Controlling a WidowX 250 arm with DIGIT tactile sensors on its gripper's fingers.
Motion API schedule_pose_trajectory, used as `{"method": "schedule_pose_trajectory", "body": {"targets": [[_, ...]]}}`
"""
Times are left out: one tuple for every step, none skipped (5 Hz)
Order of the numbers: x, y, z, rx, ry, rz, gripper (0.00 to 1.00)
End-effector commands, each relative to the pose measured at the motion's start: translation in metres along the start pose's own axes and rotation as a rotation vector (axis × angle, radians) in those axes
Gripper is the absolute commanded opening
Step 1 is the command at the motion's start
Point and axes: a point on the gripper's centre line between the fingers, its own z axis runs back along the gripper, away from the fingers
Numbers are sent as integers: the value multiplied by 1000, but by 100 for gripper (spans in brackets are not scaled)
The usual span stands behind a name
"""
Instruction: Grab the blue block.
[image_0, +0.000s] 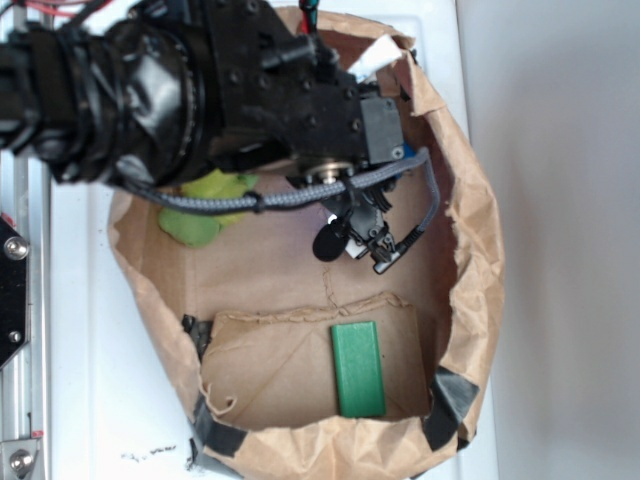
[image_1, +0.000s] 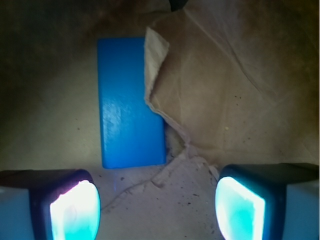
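Two glowing fingertips (image_1: 75, 210) fill the bottom of my wrist view, one at each corner. My gripper (image_1: 157, 207) is spread wide, with nothing between its tips. Bare brown paper shows in the gap.

Just past the tips lies the blue block (image_1: 130, 102). It is flat on the paper floor. Its near short edge sits a little beyond my left tip, not in the middle of the gap. A torn paper flap (image_1: 220, 80) lies over the block's long right edge near the top corner. The left long edge is bare, with flat open floor next to it.

From the outside view, I see my black arm (image_0: 200, 90) reaching down into a brown paper bag (image_0: 475, 260). The bag's tall crumpled walls stand close on the right. I can see only a small bit of the blue block from there, because the arm hides the rest. A green block (image_0: 358, 368) lies flat near the front wall, well apart from my gripper. Something soft and lime green (image_0: 205, 205) pokes out under the arm.
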Motion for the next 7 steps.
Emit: {"method": "schedule_pose_trajectory", "body": {"targets": [[18, -2, 7, -30, -57, 44, 100], [15, -9, -2, -45, -70, 29, 100], [17, -12, -17, -42, -100, 16, 100], [17, -11, -30, -27, -122, 1, 100], [15, -10, -32, -31, -119, -22, 100], [13, -10, -35, -16, -120, -36, 100], [14, -11, -34, -9, -102, -23, 0]]}}
